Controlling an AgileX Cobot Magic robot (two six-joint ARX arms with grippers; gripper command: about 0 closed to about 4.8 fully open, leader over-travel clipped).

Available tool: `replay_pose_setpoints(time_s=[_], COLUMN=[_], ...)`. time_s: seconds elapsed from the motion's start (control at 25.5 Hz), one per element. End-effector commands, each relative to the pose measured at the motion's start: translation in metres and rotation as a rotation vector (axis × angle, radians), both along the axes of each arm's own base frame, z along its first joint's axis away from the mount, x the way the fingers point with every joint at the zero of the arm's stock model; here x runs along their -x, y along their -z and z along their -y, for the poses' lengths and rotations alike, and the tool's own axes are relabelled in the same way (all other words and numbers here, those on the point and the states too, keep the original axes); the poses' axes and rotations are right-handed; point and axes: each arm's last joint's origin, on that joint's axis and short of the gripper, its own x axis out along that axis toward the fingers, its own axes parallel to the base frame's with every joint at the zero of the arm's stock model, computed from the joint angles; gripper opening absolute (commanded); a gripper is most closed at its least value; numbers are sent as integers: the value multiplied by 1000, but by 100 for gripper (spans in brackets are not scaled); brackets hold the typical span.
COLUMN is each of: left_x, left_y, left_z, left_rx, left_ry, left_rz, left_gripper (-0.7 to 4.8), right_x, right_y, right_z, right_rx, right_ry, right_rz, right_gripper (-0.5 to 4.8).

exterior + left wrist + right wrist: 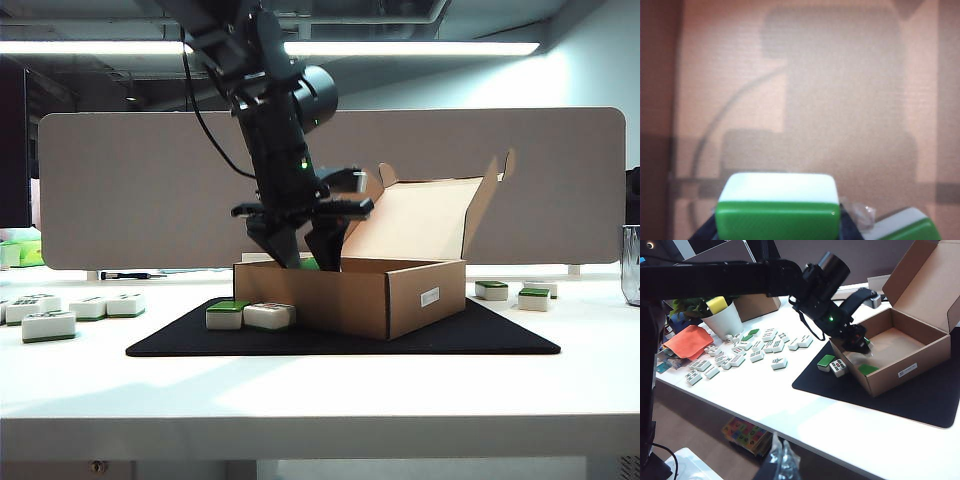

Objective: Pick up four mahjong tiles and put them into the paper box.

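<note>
Brown corrugated cardboard fills most of the left wrist view: the pale floor and back wall of the paper box (pixel 805 90), seen from just above by the left gripper (pixel 304 252), which points steeply down over the box's near-left corner. Its two dark fingers (pixel 272 236) stand partway spread and pinch a mahjong tile (pixel 777 207), green layer facing the camera and white face behind it; in the exterior view only a sliver of that green shows between the fingertips, right at the box rim. Just beside the held tile, lower in the box, lies a second tile (pixel 905 227), green side up, resting on the box floor near the front wall, where the right wrist view also shows it. The box sits on a black mat (pixel 480 335) with its hinged lid (pixel 425 215) standing open behind the gripper and a small white label (pixel 430 296) on its side wall. Outside the box, just below and beside the gripper against the near-left wall, two more tiles (pixel 250 315) lie touching each other on the mat, one green side up, the other showing white. Well away from the gripper, loose tiles (pixel 747 352) are scattered across the white table (pixel 320 385), near a white cup (pixel 729 321) and an orange cloth (pixel 687 342). The right gripper is fully shut, with nothing between its jaws.
</note>
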Motion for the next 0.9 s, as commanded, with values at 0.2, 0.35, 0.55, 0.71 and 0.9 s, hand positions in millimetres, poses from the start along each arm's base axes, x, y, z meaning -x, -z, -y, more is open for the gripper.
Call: replay_pose_setpoints(time_s=[0.2,0.35,0.55,0.71,0.9], left_x=[-2,-1,0,7,21], left_y=[4,4,2,-13,-55], left_z=[2,3,4,-2,-12], left_rx=[18,54,62,22,-25], left_ry=[11,34,40,35,28], left_rz=[-2,-30,-39,-95,-148], left_gripper=[185,285,314,314,313], right_x=[3,3,3,3,3], right_y=[-1,-1,-1,-1,-1], right_z=[0,0,0,0,0], right_rx=[5,5,5,5,5], right_ry=[1,1,1,1,1], right_rz=[27,27,27,27,27], right_gripper=[-1,-1,-1,-1,-1])
